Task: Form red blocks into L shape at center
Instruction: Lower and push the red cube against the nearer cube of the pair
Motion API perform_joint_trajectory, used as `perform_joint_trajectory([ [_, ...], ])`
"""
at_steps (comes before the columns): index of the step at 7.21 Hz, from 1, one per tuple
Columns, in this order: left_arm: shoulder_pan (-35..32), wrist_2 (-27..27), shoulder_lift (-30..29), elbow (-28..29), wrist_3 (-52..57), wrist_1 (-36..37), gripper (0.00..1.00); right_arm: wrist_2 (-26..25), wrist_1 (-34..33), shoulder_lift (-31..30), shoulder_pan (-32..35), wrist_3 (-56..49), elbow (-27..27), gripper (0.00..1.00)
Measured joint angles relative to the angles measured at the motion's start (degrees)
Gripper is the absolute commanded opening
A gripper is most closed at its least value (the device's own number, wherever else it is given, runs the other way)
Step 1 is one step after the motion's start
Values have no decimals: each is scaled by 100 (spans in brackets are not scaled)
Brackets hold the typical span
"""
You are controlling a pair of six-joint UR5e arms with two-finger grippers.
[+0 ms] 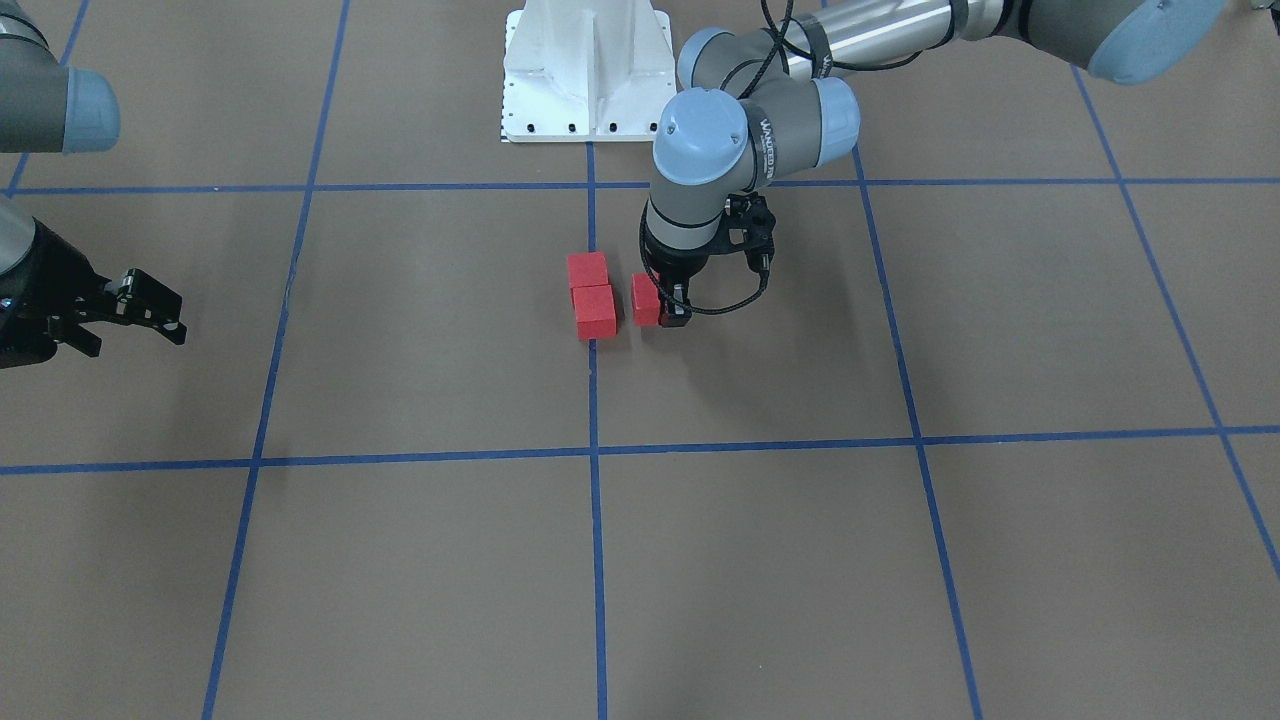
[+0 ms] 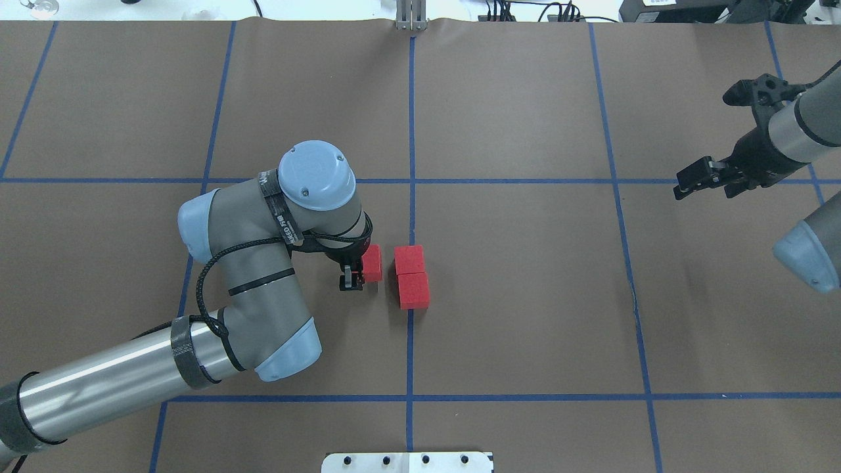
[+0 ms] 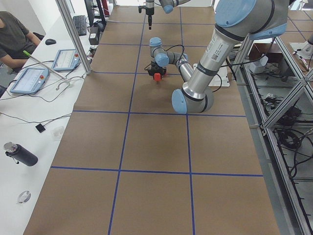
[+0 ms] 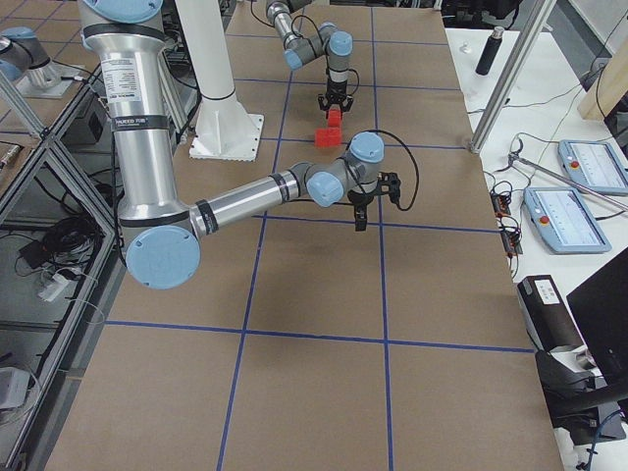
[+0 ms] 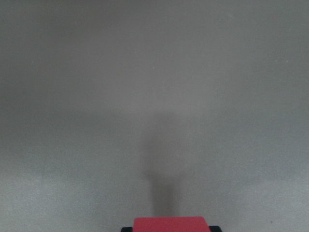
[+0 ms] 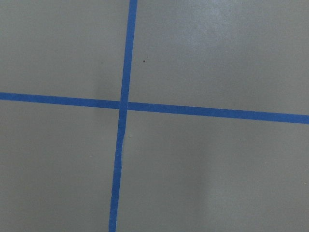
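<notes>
Just three red blocks [image 2: 411,259] — small, matte

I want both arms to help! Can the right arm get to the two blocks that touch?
Probably yes. The right gripper is far off, but nothing stands between it and the pair, and the left gripper with its block is on the pair's other side.

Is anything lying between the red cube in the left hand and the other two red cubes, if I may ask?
Nothing visible: only a strip of bare brown paper separates the held matte red cube from the touching pair.
</notes>
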Motion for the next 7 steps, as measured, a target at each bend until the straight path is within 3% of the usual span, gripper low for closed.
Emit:
perform_joint_trajectory([
  [7, 29, 16, -76, 146, -404, -324, 0, 0, -6, 0, 2, -1, 5, 100],
])
